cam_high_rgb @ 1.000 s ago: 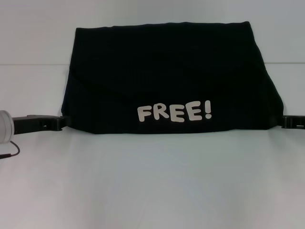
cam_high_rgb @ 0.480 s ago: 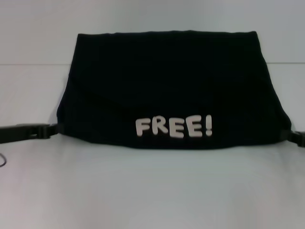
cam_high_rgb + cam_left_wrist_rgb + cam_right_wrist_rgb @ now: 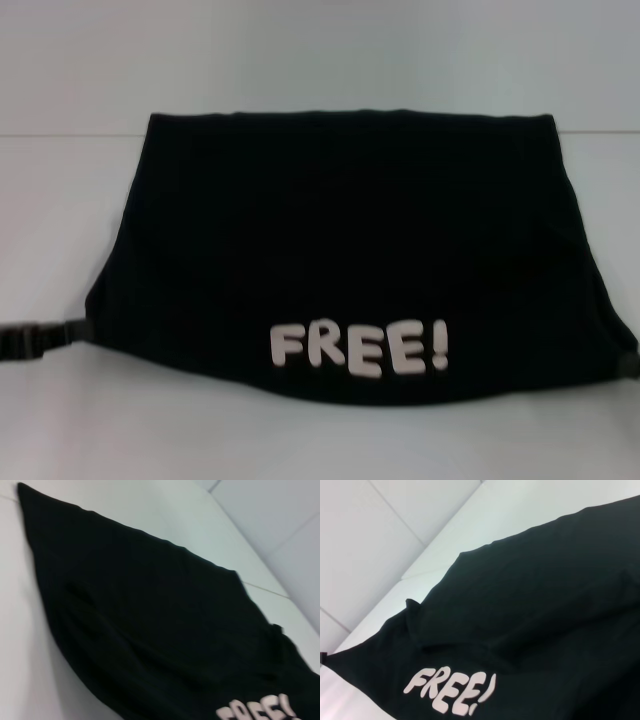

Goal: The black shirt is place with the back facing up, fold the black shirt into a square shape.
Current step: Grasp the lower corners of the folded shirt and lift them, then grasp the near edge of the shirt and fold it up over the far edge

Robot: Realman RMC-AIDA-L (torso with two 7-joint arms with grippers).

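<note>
Fold in hand: left gripper (image 3: 75, 331) and right gripper (image 3: 629, 364) each clamped on black shirt (image 3: 340, 250) corners; next, lay the edge down evenly.

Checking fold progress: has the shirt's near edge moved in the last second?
Yes. The black shirt's near edge, with the FREE! print, has come toward the robot, farther from the table's back edge.

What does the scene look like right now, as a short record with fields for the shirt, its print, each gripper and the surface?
shirt: black shirt, spread wide, near edge stretched between the two grippers
print: white "FREE!" lettering facing up near the near edge
left gripper: at the shirt's near left corner
right gripper: at the near right corner, mostly out of the head view
surface: white table
</note>
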